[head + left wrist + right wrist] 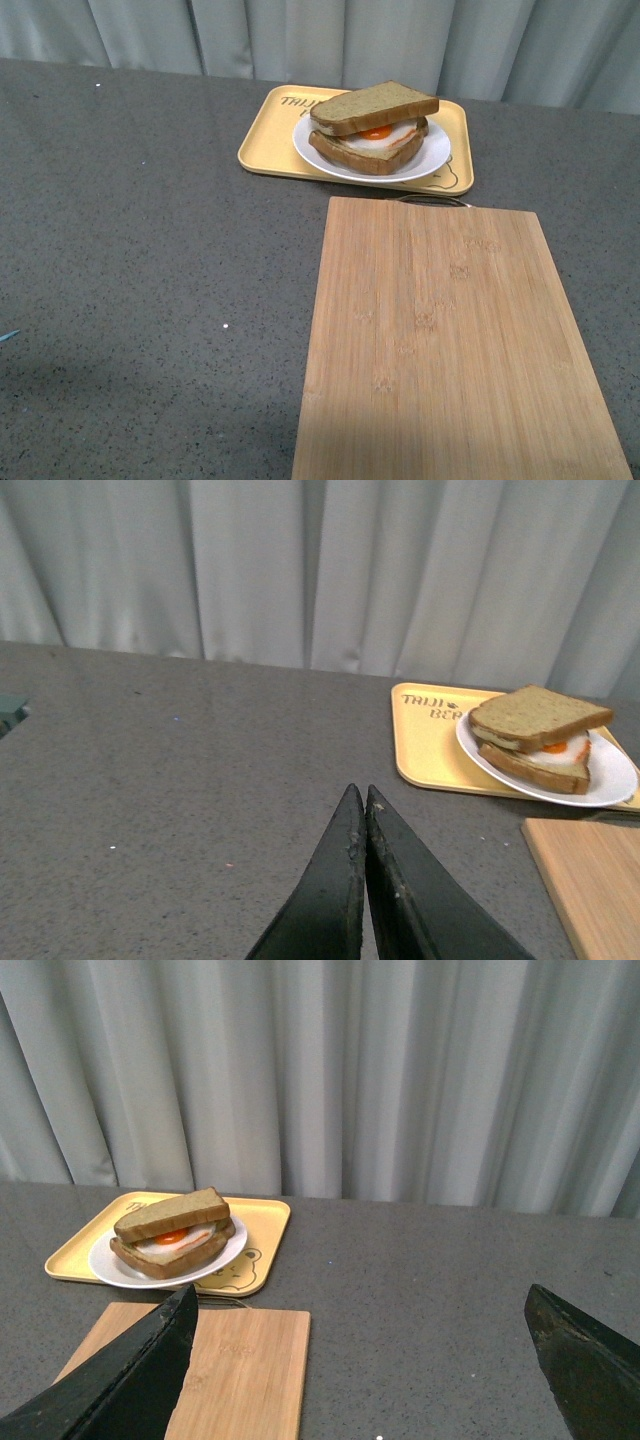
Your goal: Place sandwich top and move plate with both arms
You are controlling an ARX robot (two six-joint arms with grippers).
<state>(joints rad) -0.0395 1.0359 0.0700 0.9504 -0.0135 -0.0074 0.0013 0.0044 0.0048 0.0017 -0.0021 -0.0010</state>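
Observation:
The sandwich top [374, 106], a plain brown bread slice, lies tilted on the fried egg and lower slice on the white plate [432, 158]. The plate sits on the yellow tray [270, 140] at the back of the table. In the left wrist view my left gripper [362, 795] is shut with nothing in it, over bare table well short of the tray [425, 750], plate [610, 775] and sandwich top [538, 715]. My right gripper [360, 1305] stands wide open over the table, far from the plate [105, 1260] and sandwich top [170, 1213]. Neither arm shows in the front view.
A bamboo cutting board [450, 350] lies in front of the tray, reaching the table's near edge; it also shows as a board [595, 880] in the left wrist view and a board [245, 1370] in the right. Grey curtains [400, 40] hang behind the speckled grey table [140, 250].

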